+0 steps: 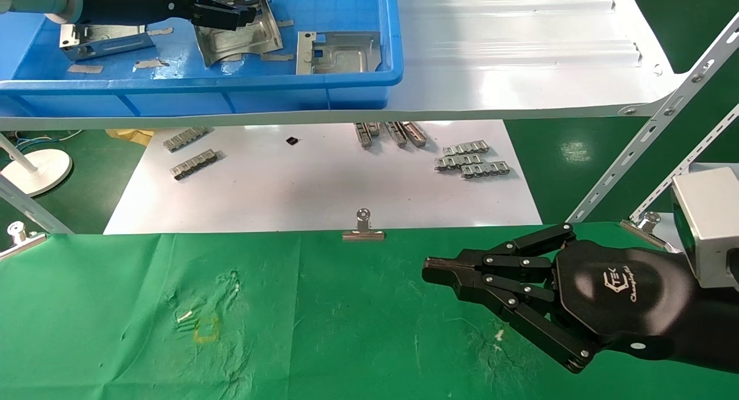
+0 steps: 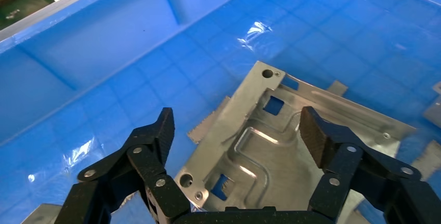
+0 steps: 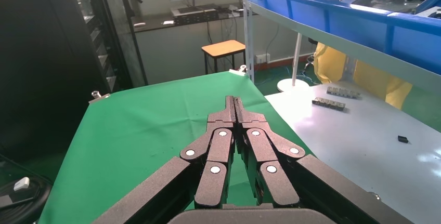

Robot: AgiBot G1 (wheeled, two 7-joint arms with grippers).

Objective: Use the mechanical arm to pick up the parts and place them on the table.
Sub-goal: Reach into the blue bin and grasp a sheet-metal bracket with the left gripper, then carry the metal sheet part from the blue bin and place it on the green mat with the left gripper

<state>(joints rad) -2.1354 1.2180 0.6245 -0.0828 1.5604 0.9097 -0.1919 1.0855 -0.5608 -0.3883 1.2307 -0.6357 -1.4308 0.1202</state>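
The left gripper (image 1: 245, 13) reaches into the blue bin (image 1: 231, 79) on the glossy white shelf (image 1: 519, 53), poised over the middle 1 of 3 silver parts (image 1: 239, 33). The head view hides its fingertips against that plate; the left wrist view shows them spread wide, released, with 1 pad (image 2: 314, 133) above the embossed plate (image 2: 291, 146) and the other pad over bare bin floor, nothing held. A second part (image 1: 338, 52) lies near the bin's front right corner, a third (image 1: 104, 41) toward its left side. The right gripper (image 1: 441, 271) hovers over the right half of the green table (image 1: 346, 331), clenched; the right wrist view confirms its fingertips (image 3: 235, 104) pressed together, empty. Small linked strips (image 1: 470, 160) lie on the white sheet (image 1: 323, 192).
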